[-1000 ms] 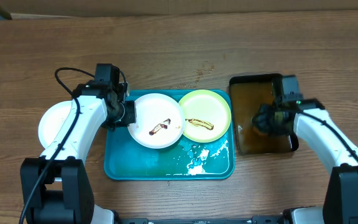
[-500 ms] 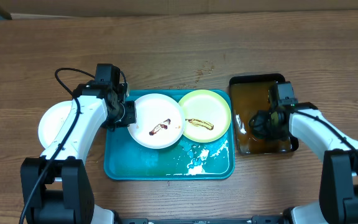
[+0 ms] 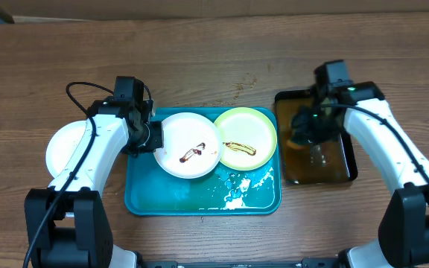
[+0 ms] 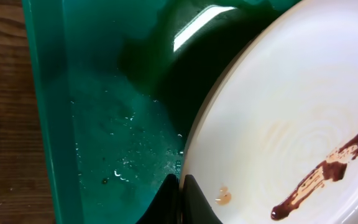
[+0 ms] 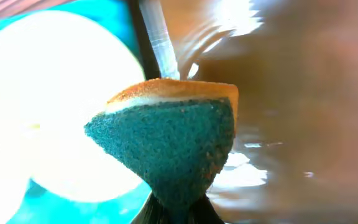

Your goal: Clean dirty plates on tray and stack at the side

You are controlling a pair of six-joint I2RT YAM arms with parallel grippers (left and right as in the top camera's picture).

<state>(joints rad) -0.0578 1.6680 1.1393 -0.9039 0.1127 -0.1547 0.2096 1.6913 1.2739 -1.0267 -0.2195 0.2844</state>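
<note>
Op: Sponge (image 5: 166,143) pinched tight in right gripper (image 5: 173,208), over brown water (image 3: 326,167) right of tray (image 3: 199,199). Left gripper (image 4: 180,194) clamps white plate (image 3: 190,144) rim, tray's left half.
Obs: Advice?
Op: I'd scrub the smear (image 3: 191,153) with light strokes, left bracing firmly.

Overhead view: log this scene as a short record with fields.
tray: turquoise, wet, patch of foam
white plate: on tray, brown smear
green plate: on tray, brown smear
second white plate: on table, left of tray
left gripper: shut on white plate's rim
right gripper: shut on sponge, over black tray
</note>
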